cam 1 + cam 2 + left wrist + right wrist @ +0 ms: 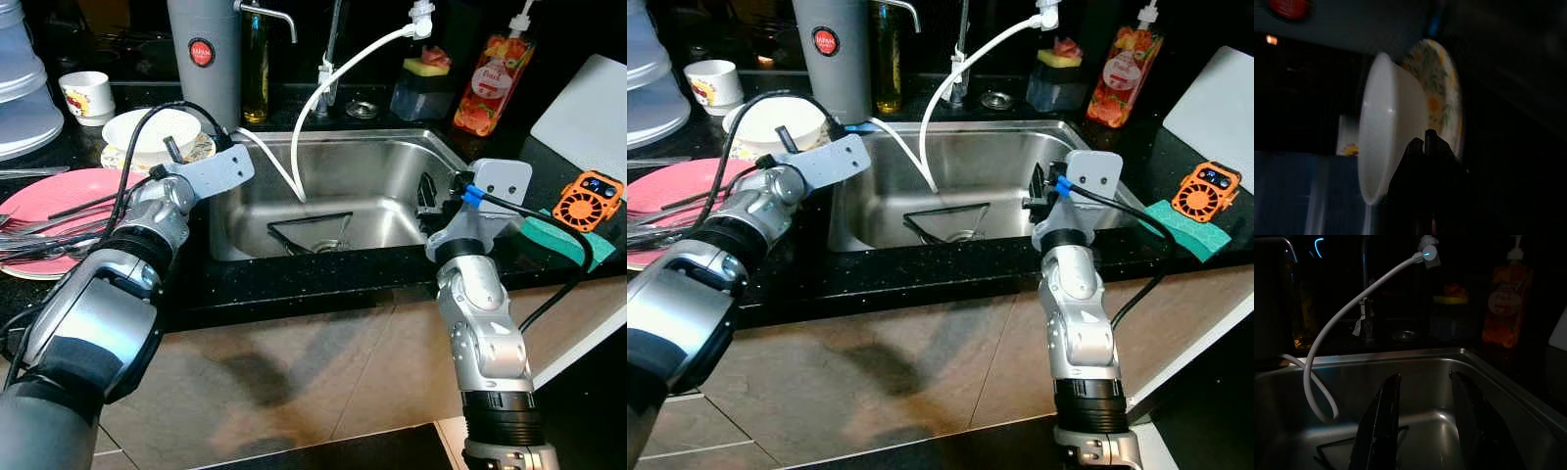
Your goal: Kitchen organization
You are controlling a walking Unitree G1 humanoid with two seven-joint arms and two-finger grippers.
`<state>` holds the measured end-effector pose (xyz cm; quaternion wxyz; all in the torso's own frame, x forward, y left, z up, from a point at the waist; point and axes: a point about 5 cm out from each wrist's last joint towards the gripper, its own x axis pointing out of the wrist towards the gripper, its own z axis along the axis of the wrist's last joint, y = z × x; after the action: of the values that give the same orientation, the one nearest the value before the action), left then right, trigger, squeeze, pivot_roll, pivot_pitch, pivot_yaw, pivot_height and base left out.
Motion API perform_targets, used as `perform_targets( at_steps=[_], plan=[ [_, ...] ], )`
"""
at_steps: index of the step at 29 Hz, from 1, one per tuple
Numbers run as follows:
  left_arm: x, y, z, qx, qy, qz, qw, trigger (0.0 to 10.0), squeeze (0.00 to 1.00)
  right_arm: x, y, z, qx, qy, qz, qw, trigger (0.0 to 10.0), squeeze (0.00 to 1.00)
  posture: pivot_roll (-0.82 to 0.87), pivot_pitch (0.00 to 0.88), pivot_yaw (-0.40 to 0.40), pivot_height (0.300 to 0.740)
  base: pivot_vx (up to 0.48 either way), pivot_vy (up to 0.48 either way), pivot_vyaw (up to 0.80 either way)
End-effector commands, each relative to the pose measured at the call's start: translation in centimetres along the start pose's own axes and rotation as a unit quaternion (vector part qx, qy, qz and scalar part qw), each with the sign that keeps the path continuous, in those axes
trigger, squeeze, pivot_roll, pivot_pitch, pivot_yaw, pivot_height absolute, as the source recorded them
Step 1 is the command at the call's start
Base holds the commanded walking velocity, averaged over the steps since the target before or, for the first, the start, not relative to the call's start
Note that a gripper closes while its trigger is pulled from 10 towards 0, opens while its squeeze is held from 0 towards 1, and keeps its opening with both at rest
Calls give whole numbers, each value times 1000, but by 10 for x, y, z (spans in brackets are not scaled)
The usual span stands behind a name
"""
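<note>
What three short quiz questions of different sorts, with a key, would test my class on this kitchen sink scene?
1. True or false: the right gripper hangs open over the sink.
2. Which dish is the left gripper nearest? A) pink plate B) white bowl C) cup
3. Fill in: the orange fan lies on the counter to the ___ of the sink.

Key: 1 true. 2 B, the white bowl on the flowered plate. 3 right.

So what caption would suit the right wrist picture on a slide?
Right gripper, fingers open, poised over the steel sink beside the looping white hose.
</note>
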<state>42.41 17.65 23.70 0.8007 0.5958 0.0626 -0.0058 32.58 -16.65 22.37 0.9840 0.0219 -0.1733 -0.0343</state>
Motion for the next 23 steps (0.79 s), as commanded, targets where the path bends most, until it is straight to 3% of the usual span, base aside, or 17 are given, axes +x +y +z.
perform_targets(
  at_steps=[1, 2, 5, 6, 7, 9, 10, 11, 12, 13, 14, 15, 16, 17, 18, 19, 23],
  plan=[
    [-1, 22, 19, 16, -44, 60, 997, 7961, 0, 1, -1, 0, -3, 2, -3, 1000, 10000, 0, 9, 0, -55, 740, 0, 0, 0],
    [-2, 29, 29, 19, -67, 85, 994, 10000, 0, 1, -1, 0, -3, 2, -2, 1000, 10000, 0, 9, 0, -55, 740, 0, 0, 0],
    [-8, 44, 58, 10, -135, 141, 981, 10000, 0, 1, -1, 0, -3, 2, -1, 1000, 10000, 0, 8, 0, -56, 740, 0, 0, 0],
    [-8, 44, 58, 10, -135, 141, 981, 10000, 0, 1, -1, 0, -3, 2, -1, 1000, 10000, 0, 8, 0, -56, 740, 0, 0, 0],
    [-13, 49, 75, -7, -178, 161, 971, 10000, 0, 1, -1, 0, -3, 2, -1, 1000, 10000, 0, 8, 0, -56, 740, 0, 0, 0],
    [-19, 50, 93, -39, -227, 157, 960, 10000, 0, 1, -1, 0, -4, 2, -2, 1000, 10000, 0, 8, 0, -56, 740, 0, 0, 0],
    [-19, 50, 93, -39, -227, 157, 960, 10000, 0, 1, -1, 0, -4, 2, -2, 1000, 10000, 0, 8, 0, -56, 740, 0, 0, 0],
    [-24, 48, 104, -87, -261, 135, 952, 10000, 0, 0, -1, 0, -4, 2, -3, 1000, 10000, 0, 8, 0, -56, 740, 0, 0, 0],
    [-24, 48, 104, -87, -261, 135, 952, 10000, 0, 0, -1, 0, -4, 2, -3, 1000, 10000, 0, 8, 0, -56, 740, 0, 0, 0],
    [-35, 43, 126, -203, -325, 79, 920, 10000, 0, 0, -2, 0, -4, 2, -4, 1000, 10000, 0, 8, 0, -56, 740, 0, 0, 0],
    [-40, 39, 132, -251, -347, 50, 903, 10000, 0, 0, -2, 0, -5, 3, -4, 1000, 10000, 0, -3, 0, -49, 740, 0, 0, 0],
    [-42, 37, 135, -275, -357, 35, 892, 10000, 0, -1, -2, 0, -5, 3, -4, 1000, 10000, 0, -3, 0, -49, 740, 0, 0, 0],
    [-42, 37, 135, -275, -357, 35, 892, 10000, 0, -1, -2, 0, -5, 3, -4, 1000, 10000, 0, -3, 0, -49, 740, 0, 0, 0],
    [-42, 33, 136, -315, -356, 11, 880, 10000, 0, -1, -2, 0, -5, 3, -4, 1000, 10000, 0, -3, 0, -49, 740, 0, 0, 0],
    [-42, 33, 136, -315, -356, 11, 880, 10000, 0, -1, -2, 0, -5, 3, -4, 1000, 10000, 0, -3, 0, -49, 740, 0, 0, 0],
    [-39, 25, 134, -369, -339, -23, 865, 10000, 0, -1, -2, 0, -5, 3, -5, 1000, 10000, 0, -3, 0, -49, 740, 0, 0, 0],
    [-32, 10, 123, -422, -300, -55, 854, 10000, 0, -2, -2, 0, -5, 4, -4, 1000, 10000, 0, 0, 0, -51, 740, 0, 0, 0]
  ],
)
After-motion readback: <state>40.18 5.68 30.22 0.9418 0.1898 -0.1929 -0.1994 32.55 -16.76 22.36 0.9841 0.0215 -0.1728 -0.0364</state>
